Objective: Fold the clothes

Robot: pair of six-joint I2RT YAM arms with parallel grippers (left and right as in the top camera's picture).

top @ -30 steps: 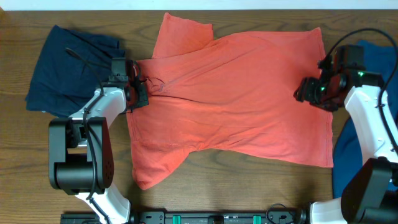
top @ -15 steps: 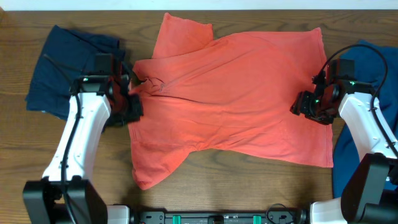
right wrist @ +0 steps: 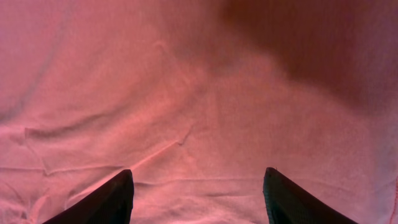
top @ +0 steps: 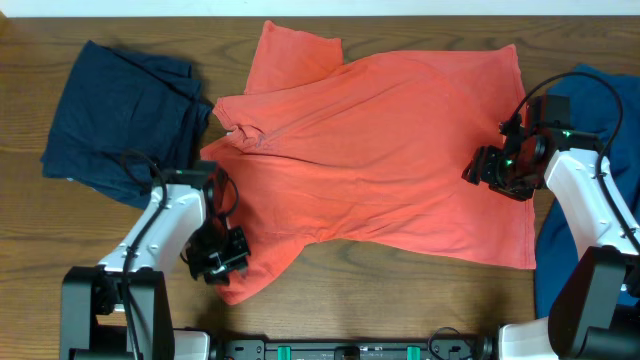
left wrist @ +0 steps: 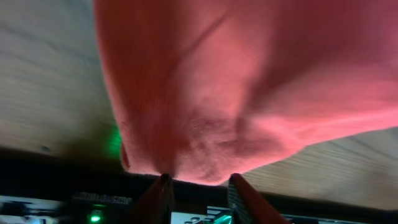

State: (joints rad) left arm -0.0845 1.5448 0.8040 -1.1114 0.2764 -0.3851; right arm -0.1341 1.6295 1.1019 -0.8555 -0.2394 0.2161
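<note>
The clothes lie on the table: a coral-red T-shirt (top: 390, 150) spread flat in the middle, a dark navy one (top: 120, 120) at the left, a brighter blue one (top: 600, 95) at the right edge. My left gripper (top: 222, 262) hovers at the red shirt's lower-left end. In the left wrist view its jaws (left wrist: 199, 177) stand a little apart, the rounded cloth end (left wrist: 205, 124) just beyond the fingertips and nothing between them. My right gripper (top: 478, 168) is over the shirt's right side. Its jaws (right wrist: 198, 170) are wide open above the red fabric (right wrist: 186, 93).
Bare wooden tabletop (top: 60, 250) shows at the front left and in a strip along the front edge. The blue garment also hangs down the right side (top: 555, 260) beside the right arm. The arms' black base rail (top: 350, 350) runs along the front.
My left arm has swung from the shirt's collar at its left edge down to the lower-left end, and its jaws have parted a little. The right arm has hardly moved.
</note>
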